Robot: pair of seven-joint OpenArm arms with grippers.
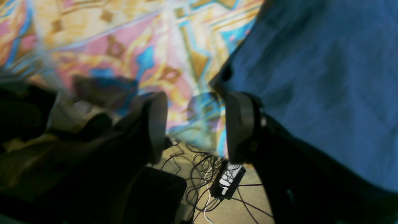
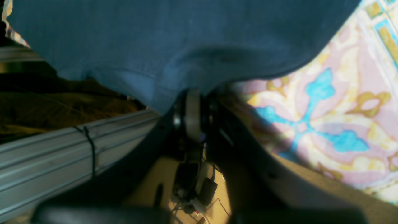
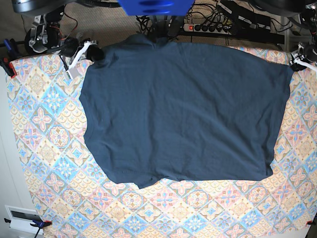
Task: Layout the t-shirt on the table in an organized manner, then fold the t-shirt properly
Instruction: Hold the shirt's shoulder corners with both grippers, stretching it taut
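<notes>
- The counter (image 3: 49, 163) is covered by a cloth of pastel blue, pink and cream diamond tiles; beyond its far edge the base view shows floor with cables and a power strip (image 3: 218, 27).
- The shirt (image 3: 183, 119), dark navy, lies spread nearly flat over the far and middle part of the counter. Its far edge reaches the counter's far side and its near edge sits well short of the near side.
- The shirt's outline is broad and roughly rectangular, with a slight bulge at the near corner on the base view's left.
- The right gripper (image 2: 192, 93) is at the shirt's far corner on the left of the base view. In its wrist view the jaws are pressed together with a fold of the shirt's edge pinched between them, so it holds the shirt.
- The left gripper (image 1: 194, 124) is at the shirt's far corner on the right of the base view. Its jaws stand wide apart, with only patterned cloth and floor seen between them. The shirt's edge lies just beside one finger (image 1: 238, 124); whether they touch cannot be told.
- The left wrist view is blurred.
- No container shows in any view.
</notes>
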